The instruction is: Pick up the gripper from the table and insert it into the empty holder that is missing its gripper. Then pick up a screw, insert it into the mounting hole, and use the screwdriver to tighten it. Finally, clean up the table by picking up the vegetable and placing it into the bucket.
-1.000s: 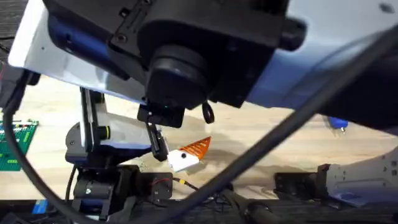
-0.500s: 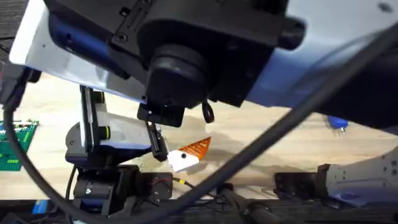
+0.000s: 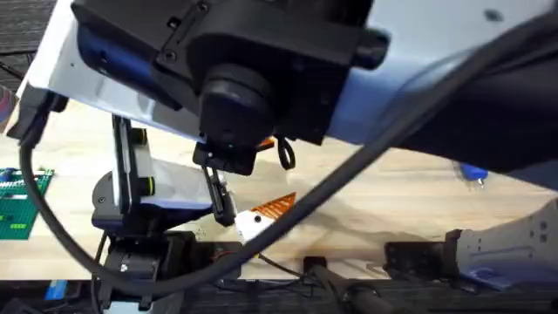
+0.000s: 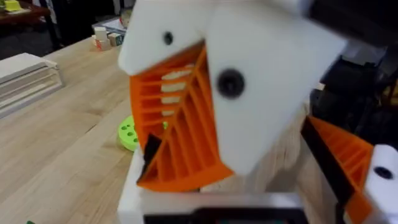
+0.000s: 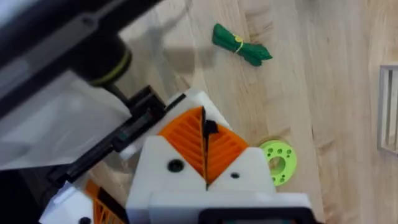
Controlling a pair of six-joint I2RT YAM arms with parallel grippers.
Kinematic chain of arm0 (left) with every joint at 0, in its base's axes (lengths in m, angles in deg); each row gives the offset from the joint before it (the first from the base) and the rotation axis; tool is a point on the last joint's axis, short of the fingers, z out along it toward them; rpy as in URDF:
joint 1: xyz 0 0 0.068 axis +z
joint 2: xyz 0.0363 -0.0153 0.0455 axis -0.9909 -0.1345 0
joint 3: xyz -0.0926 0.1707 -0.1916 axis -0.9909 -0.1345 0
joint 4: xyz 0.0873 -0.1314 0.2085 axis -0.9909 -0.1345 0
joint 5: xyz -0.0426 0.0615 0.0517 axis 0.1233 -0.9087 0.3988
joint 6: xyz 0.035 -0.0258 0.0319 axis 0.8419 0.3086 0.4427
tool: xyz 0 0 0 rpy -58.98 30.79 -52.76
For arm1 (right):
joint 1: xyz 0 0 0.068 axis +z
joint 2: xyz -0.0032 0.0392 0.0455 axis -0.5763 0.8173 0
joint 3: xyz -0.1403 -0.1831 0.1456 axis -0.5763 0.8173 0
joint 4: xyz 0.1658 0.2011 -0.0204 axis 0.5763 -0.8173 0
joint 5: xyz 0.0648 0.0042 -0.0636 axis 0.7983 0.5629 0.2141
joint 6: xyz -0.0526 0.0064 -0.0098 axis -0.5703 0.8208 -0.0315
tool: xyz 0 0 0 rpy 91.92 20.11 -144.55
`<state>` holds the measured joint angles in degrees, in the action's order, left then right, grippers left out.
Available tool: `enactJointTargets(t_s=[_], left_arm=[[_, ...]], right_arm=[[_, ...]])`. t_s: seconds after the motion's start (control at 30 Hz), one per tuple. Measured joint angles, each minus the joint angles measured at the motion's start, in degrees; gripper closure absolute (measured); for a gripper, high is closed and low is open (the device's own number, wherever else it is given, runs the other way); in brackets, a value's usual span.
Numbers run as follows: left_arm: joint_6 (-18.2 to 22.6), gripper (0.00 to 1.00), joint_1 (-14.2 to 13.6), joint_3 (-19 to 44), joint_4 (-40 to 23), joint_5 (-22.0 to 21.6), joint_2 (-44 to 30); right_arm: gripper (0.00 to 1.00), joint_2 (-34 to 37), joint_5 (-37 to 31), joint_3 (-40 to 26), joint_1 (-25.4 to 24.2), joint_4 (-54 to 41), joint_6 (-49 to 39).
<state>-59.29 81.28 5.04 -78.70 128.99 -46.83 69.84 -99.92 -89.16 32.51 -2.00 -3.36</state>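
Close under the overhead camera, a dark arm blurs large above the worktop, slightly shifted from a second ago. The right wrist view adds the right pincer closed, pads together, above the vegetable and green ring disc. The left pincer's state I cannot tell.

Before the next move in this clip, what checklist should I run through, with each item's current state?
1. Vegetable cleared away: not ok; it lies on the table.
2. Green ring disc clear of the vegetable: ok, they lie apart.
3. Right gripper closed: ok, its pads meet.
4. What sits at its tips: cannot tell; a small dark bit shows there.
5. Screw fitted and tightened: cannot tell.
6. Screwdriver on the table, ungripped: ok.
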Motion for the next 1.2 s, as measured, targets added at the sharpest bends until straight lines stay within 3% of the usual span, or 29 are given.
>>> enactJointTargets(t_s=[0.33, 0.4, 0.53, 0.6, 0.8, 0.93, 1.07, 1.2], left_arm=[[0.0, 0.008, 0.0, 0.0, 0.0, 0.0, 0.0], [0.0, 0.008, 0.0, 0.0, 0.0, 0.0, 0.0], [-0.3, 0.008, 0.0, 0.0, 0.0, 0.0, 0.0], [-0.2, 0.008, 0.0, 0.0, 0.0, 0.1, 0.0], [-0.2, 0.008, 0.0, 0.0, 0.0, 0.1, 0.0], [0.2, 0.008, 0.0, 0.0, 0.0, 0.0, 0.0], [1.1, 0.007, -0.1, 0.0, 0.1, -0.1, 0.0], [1.0, 0.008, -0.1, 0.0, 0.1, 0.0, 0.0]], right_arm=[[0.98, 0.1, -0.1, 0.0, -0.2, 0.0, 0.2], [0.841, 0.1, 0.0, 0.0, -0.5, 0.0, 0.7], [0.327, -0.1, -0.6, -0.1, -2.8, 0.1, 1.8], [0.169, -0.4, -0.4, -0.1, -4.0, 0.1, 2.2], [0.13, -0.4, 1.6, -0.1, -6.4, 0.1, 5.4], [0.126, -0.4, 6.6, -0.1, -9.5, 0.1, 8.9], [0.125, -0.4, 14.3, -0.1, -13.7, -0.2, 12.6], [0.125, -0.5, 16.2, -0.1, -21.2, 0.0, 14.4]])
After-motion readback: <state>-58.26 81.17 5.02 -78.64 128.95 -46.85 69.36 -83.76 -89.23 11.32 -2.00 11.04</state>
